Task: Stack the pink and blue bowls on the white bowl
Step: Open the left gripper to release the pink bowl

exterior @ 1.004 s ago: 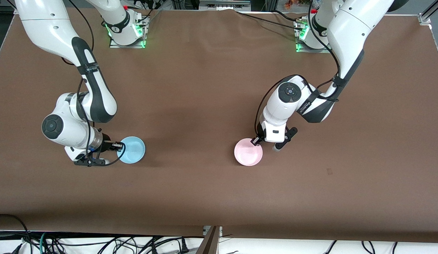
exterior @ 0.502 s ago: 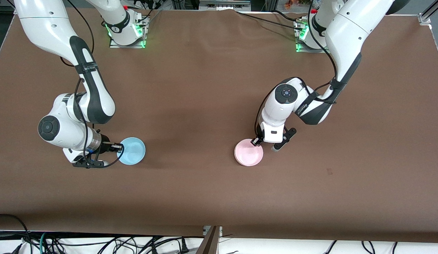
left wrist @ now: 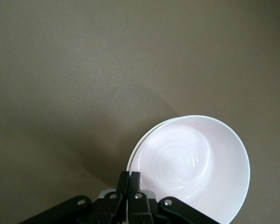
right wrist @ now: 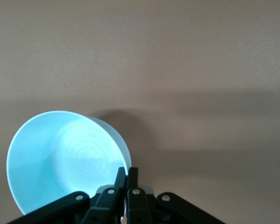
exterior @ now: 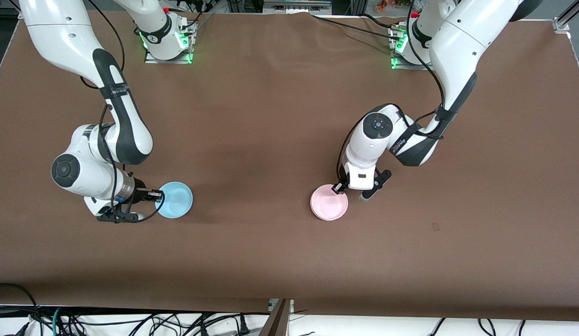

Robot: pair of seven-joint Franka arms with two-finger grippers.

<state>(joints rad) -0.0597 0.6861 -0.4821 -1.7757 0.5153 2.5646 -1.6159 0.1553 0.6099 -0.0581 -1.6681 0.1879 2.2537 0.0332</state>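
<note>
The pink bowl (exterior: 329,203) sits nested in the white bowl, of which only a thin rim (left wrist: 141,141) shows under the pink one (left wrist: 191,163). My left gripper (exterior: 338,187) is shut on the pink bowl's rim, with its jaws pinched together in the left wrist view (left wrist: 129,175). My right gripper (exterior: 155,193) is shut on the rim of the blue bowl (exterior: 176,199) toward the right arm's end of the table. The right wrist view shows the blue bowl (right wrist: 60,158) and the pinched jaws of the right gripper (right wrist: 126,171).
A brown cloth (exterior: 270,116) covers the table. Both arm bases (exterior: 168,42) stand at the edge farthest from the front camera. Cables (exterior: 130,322) lie below the table's front edge.
My left gripper has lowered the pink bowl a little, and a second rim now shows under it. The right arm and the blue bowl have hardly moved.
</note>
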